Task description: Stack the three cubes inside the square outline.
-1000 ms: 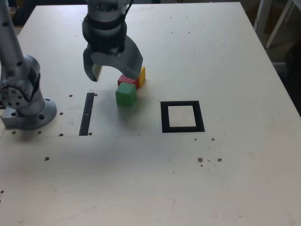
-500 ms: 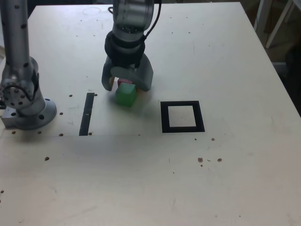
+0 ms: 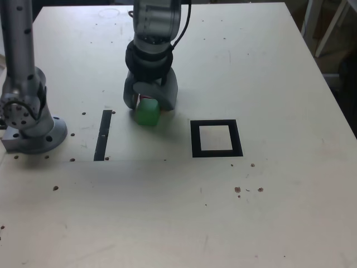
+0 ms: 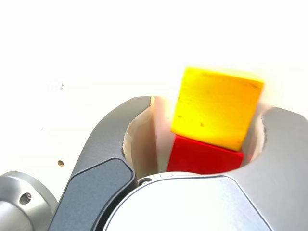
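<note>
My gripper is down at the table, jaws straddling the red cube. The wrist view shows a narrow gap between one pad and the red cube, so the jaws stand open around it. The yellow cube sits just beyond the red one, touching it, at the fingertips. In the exterior view the gripper hides the yellow cube and all but a sliver of the red one. The green cube rests against the gripper's near side. The black square outline, with nothing in it, lies to the exterior view's right of the cubes.
A narrow black strip lies on the table to the exterior view's left of the green cube. The arm's grey base stands at the left edge. Small dark specks dot the pale tabletop.
The gripper swung in from the exterior view's left, dropped over the red and yellow cubes, and its jaws have drawn in. The green cube has shifted slightly.
</note>
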Robot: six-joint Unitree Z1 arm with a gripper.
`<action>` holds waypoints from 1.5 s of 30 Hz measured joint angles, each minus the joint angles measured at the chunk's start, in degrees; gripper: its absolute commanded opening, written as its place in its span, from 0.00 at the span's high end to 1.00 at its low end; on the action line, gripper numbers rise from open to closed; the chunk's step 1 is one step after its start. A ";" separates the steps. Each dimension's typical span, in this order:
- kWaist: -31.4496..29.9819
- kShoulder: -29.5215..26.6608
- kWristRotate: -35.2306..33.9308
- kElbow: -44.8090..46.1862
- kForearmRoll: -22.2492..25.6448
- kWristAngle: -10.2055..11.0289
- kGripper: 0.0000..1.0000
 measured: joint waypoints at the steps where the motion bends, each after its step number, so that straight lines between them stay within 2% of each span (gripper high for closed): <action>1: -0.38 -0.20 -0.11 -0.01 0.01 0.04 0.65; 10: -3.14 -1.00 -1.30 -0.75 0.78 0.04 0.67; 23: -3.96 -1.24 -1.81 -2.34 3.89 0.04 0.67; 29: -6.37 -1.94 -2.76 -5.01 5.81 0.34 0.67; 39: -12.43 -2.38 -5.26 -12.99 13.93 0.17 0.67; 45: -16.60 -0.98 -8.59 -20.78 21.48 -2.06 0.67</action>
